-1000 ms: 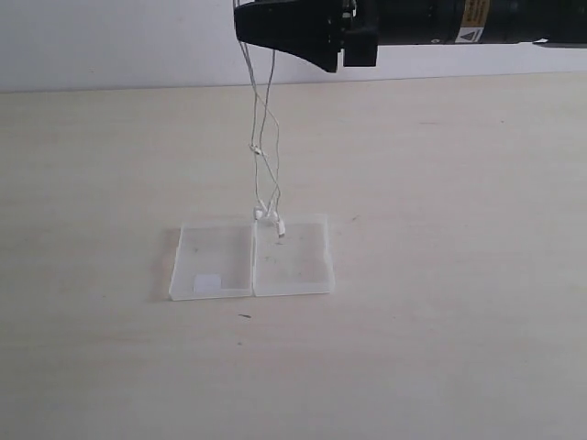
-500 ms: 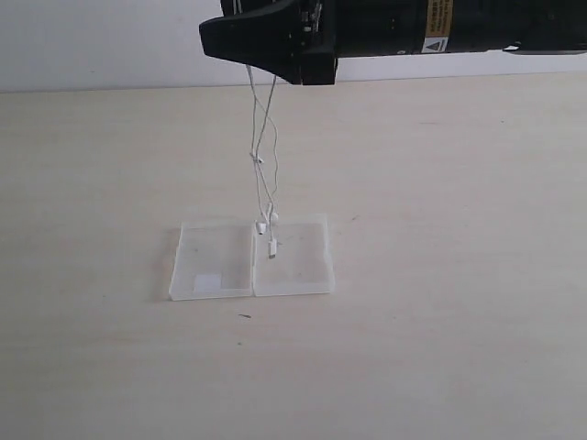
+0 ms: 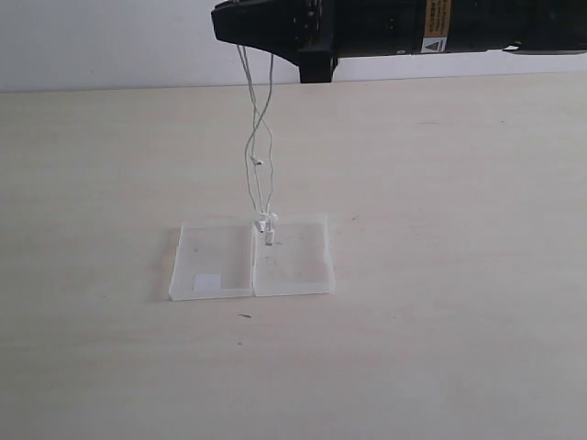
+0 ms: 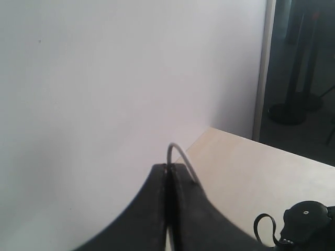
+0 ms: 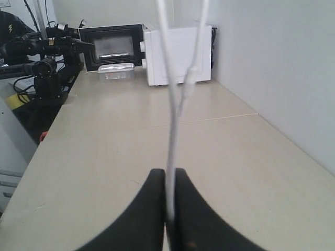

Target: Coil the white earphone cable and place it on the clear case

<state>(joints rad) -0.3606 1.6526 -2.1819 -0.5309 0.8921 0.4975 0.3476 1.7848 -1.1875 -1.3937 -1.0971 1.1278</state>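
Dangling in thin twisted strands, the white earphone cable (image 3: 260,161) is pinched by left fingers (image 4: 152,209) and right fingers (image 5: 149,209)

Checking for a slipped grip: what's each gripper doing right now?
Left gripper: shut on the white earphone cable.
Right gripper: shut on the same cable.

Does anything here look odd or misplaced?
The white earphone cable is not coiled: it hangs in loose, twisted strands from the shut fingers of the right gripper, its lower end dangling over the middle seam of the clear case. Nothing looks spilled or damaged.
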